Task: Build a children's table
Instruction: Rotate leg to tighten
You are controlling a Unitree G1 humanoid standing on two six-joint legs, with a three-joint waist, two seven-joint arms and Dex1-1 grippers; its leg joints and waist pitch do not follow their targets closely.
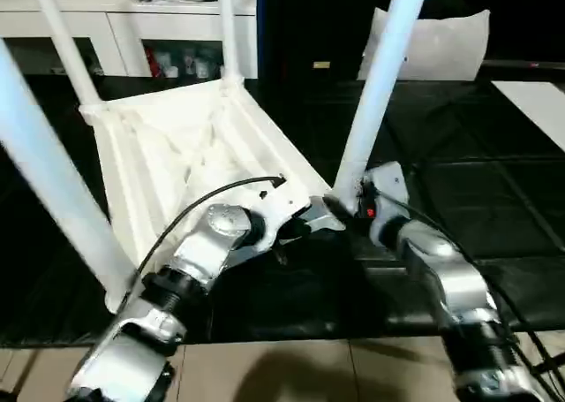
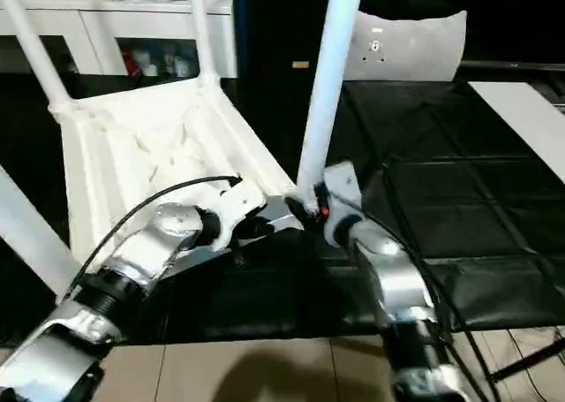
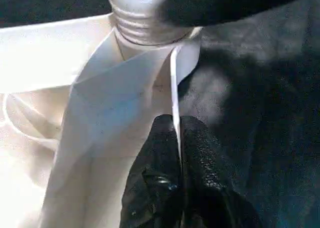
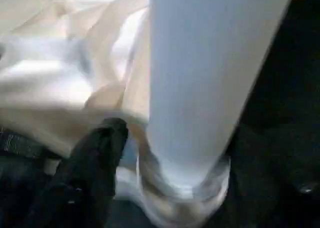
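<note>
Black left gripper (image 3: 176, 138) pinching tabletop rim (image 3: 174, 87)

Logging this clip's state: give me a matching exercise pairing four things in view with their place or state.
Things:
1. left end effector
2. right end effector
3. table top
4. grey-white panel

States:
A. underside up, on the dark mat
B. at the base of the near leg
C. pinching a thin rim of the table top
D. propped up at the back

Pairs: 1-C, 2-B, 3-A, 4-D
</note>
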